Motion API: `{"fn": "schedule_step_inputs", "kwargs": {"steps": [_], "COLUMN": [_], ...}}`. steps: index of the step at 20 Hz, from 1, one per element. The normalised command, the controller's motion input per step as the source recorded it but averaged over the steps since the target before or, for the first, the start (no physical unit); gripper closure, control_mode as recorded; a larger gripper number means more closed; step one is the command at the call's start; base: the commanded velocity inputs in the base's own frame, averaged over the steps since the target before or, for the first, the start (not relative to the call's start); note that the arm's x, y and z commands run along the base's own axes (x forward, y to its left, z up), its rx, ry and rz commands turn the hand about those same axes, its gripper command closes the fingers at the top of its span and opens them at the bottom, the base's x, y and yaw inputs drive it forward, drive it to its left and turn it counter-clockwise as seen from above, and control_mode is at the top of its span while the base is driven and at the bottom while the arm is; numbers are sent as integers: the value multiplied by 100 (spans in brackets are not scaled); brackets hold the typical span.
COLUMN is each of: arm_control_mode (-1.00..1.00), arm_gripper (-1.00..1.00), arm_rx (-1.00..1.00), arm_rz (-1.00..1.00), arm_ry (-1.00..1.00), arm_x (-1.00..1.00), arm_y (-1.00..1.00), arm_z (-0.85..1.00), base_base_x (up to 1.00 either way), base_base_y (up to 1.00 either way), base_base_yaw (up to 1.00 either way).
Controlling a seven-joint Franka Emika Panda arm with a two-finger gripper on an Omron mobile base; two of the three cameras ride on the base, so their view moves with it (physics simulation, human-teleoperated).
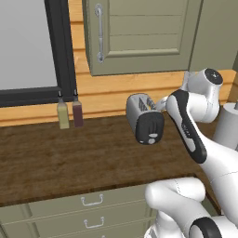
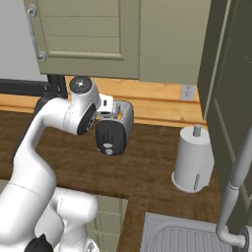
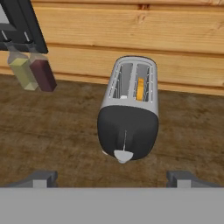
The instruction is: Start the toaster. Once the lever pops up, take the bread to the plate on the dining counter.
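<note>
The toaster (image 3: 129, 116) stands on the dark wood worktop (image 1: 56, 158) near the back wall, bread (image 3: 140, 89) sunk in its right-hand slot, lever (image 3: 123, 155) sitting low on the black end panel. Whether it's already running, I can't tell. The hand (image 3: 112, 178) hovers just short of that lever, fingers well apart, holding nothing. Lifting out the bread and carrying it off are both left.

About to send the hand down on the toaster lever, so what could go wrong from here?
The lever is a small tab low on the toaster's black end, and the open hand could straddle or slip off it. A hard push might shove the toaster toward the wall.
</note>
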Motion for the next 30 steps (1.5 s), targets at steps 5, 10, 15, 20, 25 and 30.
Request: {"fn": "schedule_step_inputs", "kwargs": {"steps": [5,10,15,20,25,30], "arm_control_mode": [-100,-100,-100,-100,-100,-100], "arm_gripper": [-100,-100,-100,-100,-100,-100], "arm_rx": [0,0,0,0,0,0], "arm_rz": [0,0,0,0,0,0], "arm_ry": [0,0,0,0,0,0], "arm_x": [0,0,0,0,0,0], "arm_y": [0,0,0,0,0,0], "arm_z": [0,0,0,0,0,0], "base_base_x": [0,0,0,0,0,0], "base_base_y": [0,0,0,0,0,0], "base_base_yaw": [0,0,0,0,0,0]}}
